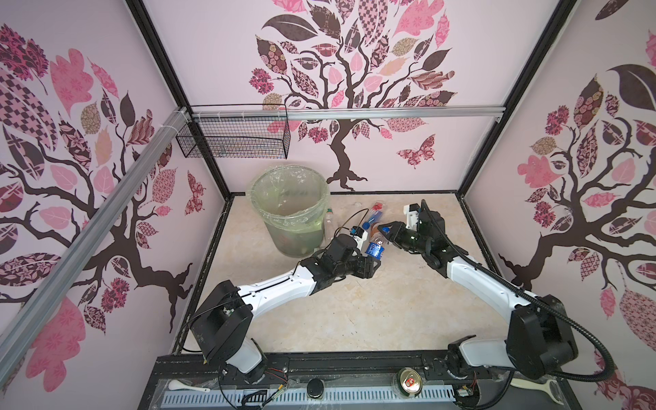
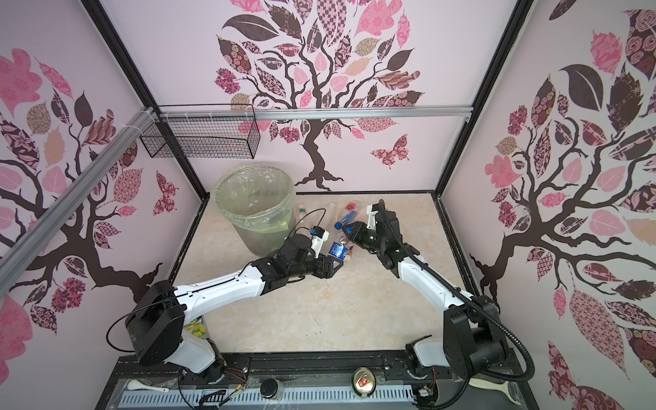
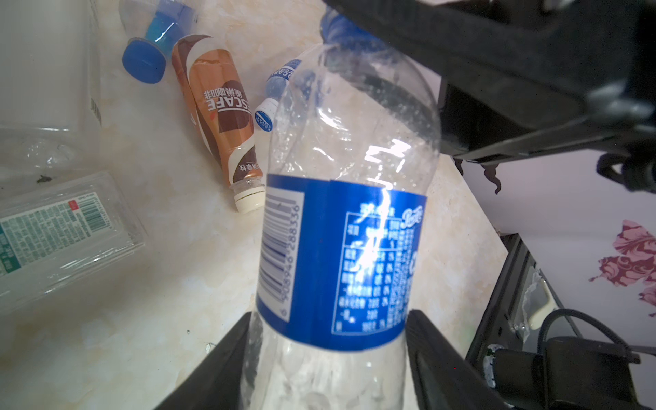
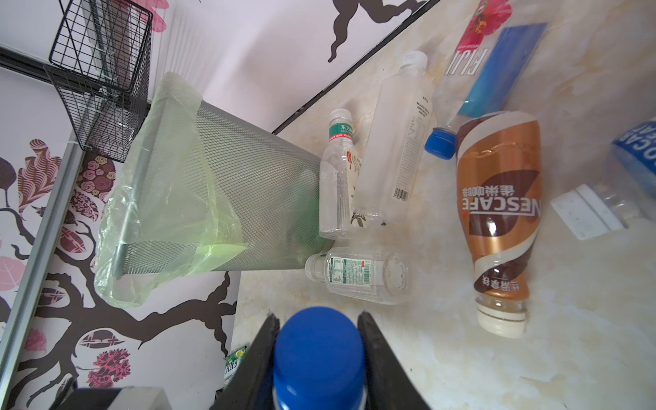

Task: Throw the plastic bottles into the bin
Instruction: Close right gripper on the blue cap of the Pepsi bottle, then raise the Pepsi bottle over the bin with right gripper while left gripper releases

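Spanning the gap between the two grippers, the blue-label bottle (image 3: 340,248) sits to the right of the bin (image 1: 284,238) in both top views. It is near the bin's wall but apart from it, and outside its mouth. The right gripper (image 4: 317,316) is clamped on the bottle's blue cap (image 4: 319,358), one finger against each side. The left gripper (image 3: 330,319) is at the other end. Its fingers (image 3: 436,362) stand either side of the clear lower body, right up against the lower edge of the label. Whether they press the plastic or merely flank it I cannot tell.

The bin stands upright, with a pale green bag (image 4: 149,220) folded over its rim. Two small clear bottles lie just beside its foot: the green-label bottle (image 4: 355,275), cap toward the bin, and the green-collar bottle (image 4: 337,177). Next to the latter, farther from the bin, lies the tall clear bottle (image 4: 397,142). Beyond it is the blue-cap bottle (image 4: 475,92), which has a red flower on its label. The coffee bottle (image 4: 497,213) lies farther out again on the table (image 1: 337,319).

A wire basket (image 1: 234,138) hangs on the wall above the bin. A can (image 1: 408,380) with a red tab stands on the front rail, well apart from the bin.
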Action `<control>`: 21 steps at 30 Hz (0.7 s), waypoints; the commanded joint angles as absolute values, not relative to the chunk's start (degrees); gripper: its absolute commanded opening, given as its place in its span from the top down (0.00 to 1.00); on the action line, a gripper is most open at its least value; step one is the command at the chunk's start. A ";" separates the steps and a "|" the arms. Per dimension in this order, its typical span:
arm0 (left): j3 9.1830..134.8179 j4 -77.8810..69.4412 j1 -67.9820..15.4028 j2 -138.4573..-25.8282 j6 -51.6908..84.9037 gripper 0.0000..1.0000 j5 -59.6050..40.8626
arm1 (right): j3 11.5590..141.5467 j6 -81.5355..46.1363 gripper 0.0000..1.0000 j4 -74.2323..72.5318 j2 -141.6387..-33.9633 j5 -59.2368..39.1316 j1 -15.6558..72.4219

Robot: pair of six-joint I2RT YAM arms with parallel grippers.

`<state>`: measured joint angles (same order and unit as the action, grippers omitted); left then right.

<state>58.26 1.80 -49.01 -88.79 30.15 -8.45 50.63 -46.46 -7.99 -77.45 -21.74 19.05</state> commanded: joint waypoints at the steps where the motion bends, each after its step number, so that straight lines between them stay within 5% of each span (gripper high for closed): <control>1: 56.73 1.83 -49.12 -87.83 30.25 0.22 -6.84 | 51.11 -45.71 0.76 -8.53 -75.86 -20.14 19.34; 9: 56.94 4.93 -48.70 -84.85 30.04 0.02 -3.48 | 52.48 -44.57 0.78 -7.28 -74.62 -18.37 19.34; 21: 62.12 17.82 -47.30 -76.21 28.93 0.02 5.13 | 61.55 -42.06 0.79 -3.08 -74.24 -15.66 19.59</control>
<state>58.57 11.84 -48.12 -78.70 29.93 -0.10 56.36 -44.07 -4.38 -76.88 -17.28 19.07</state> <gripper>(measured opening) 0.982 0.356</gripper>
